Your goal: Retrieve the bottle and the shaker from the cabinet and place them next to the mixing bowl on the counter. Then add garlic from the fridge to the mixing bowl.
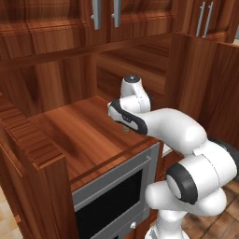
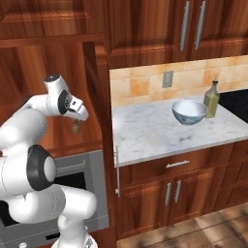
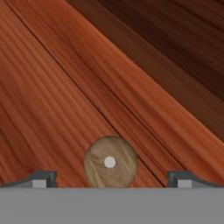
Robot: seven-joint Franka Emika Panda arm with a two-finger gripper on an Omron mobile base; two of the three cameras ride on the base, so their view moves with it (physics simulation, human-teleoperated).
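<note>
Shaker [image 3: 110, 162] first: the small brown cylinder stands upright on the wood shelf [image 1: 79, 130] of the cabinet [image 1: 37, 154], and from the hand view I look straight down on its round top with a pale dot in the middle. It sits directly under the gripper [image 3: 110, 180], centred between the two dark fingertips [image 3: 41, 178], which are spread wide with clear wood showing on either side of it, pinching nothing. So the shaker's long axis runs along the gripper's own line of approach, and I'd judge a straight descent followed by a squeeze is what the next move calls for. From the right base view the shaker [image 2: 76, 127] shows just below the hand, near the cabinet's side wall; from the left base view only a sliver of it [image 1: 125, 130] peeks out under the wrist, the rest hidden by the arm. How much gap is left between fingertips and shaker I cannot tell. Farther out, the bottle [image 2: 211, 99] already stands just beside the mixing bowl [image 2: 189, 112] on the counter [image 2: 150, 131]. I can't make out the bowl's contents.
</note>
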